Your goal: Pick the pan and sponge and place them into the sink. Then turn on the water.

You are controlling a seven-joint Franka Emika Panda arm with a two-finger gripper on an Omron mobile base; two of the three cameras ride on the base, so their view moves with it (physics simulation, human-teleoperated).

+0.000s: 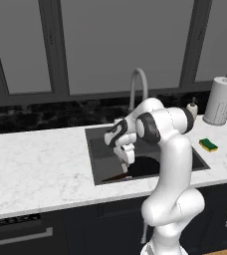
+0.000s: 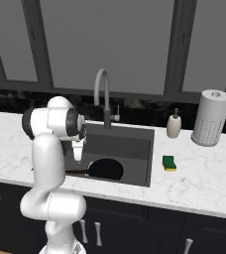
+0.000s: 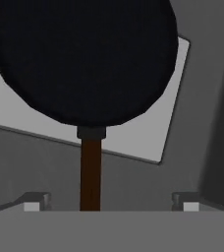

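Your pincer (image 3: 111,202) stands released, its tips wide on either side of the pan's handle. The pan (image 2: 106,169) lies in the sink (image 2: 135,141). The sponge (image 2: 169,162) sits on the tabletop (image 2: 199,173) just beside the basin.

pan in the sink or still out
In: the pan lies in the sink, over the lighter square at its bottom; the end effector stands open around its handle.

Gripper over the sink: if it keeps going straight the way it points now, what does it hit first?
Probably the pan's handle, which runs between the open jaws of the gripper, then the sink floor under it. Depth is hard to judge.
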